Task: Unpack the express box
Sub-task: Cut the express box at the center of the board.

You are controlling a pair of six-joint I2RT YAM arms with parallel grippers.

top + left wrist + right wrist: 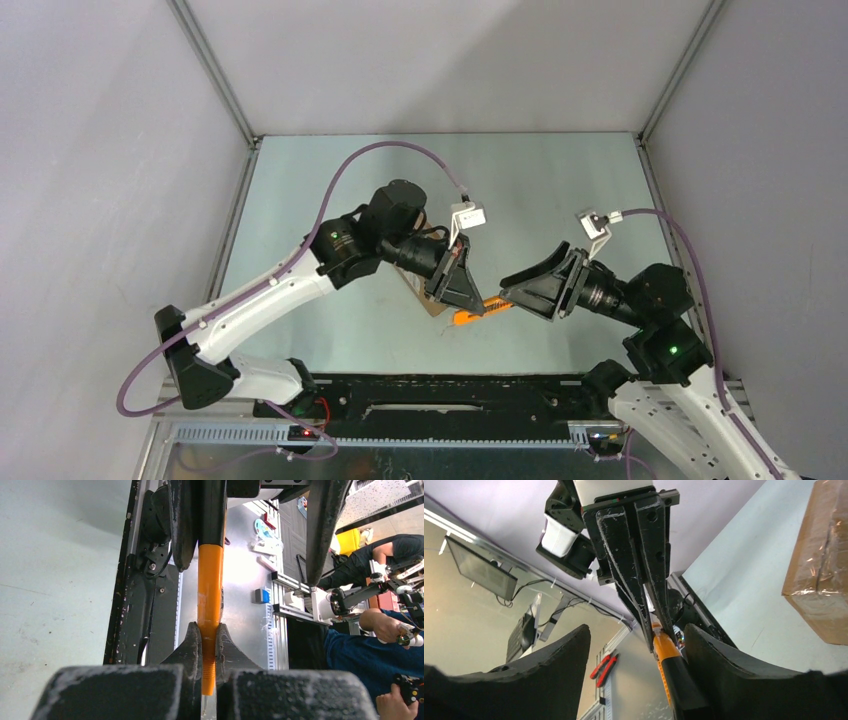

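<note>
The express box [424, 297], brown cardboard, lies on the table mostly hidden under my left gripper [476, 304]; in the right wrist view the express box [819, 575] shows a taped edge at the far right. My left gripper [209, 642] is shut on the tip end of the orange-and-black utility knife [210, 590], held above the table. My right gripper [636, 665] is open around the knife's black end [679, 680], which lies against one finger [724, 670], with a wide gap to the other finger [554, 665].
The two grippers meet tip to tip near the table's front middle [490, 300]. A black rail [440, 395] runs along the near edge. Grey walls [110, 150] close in the left, right and back sides.
</note>
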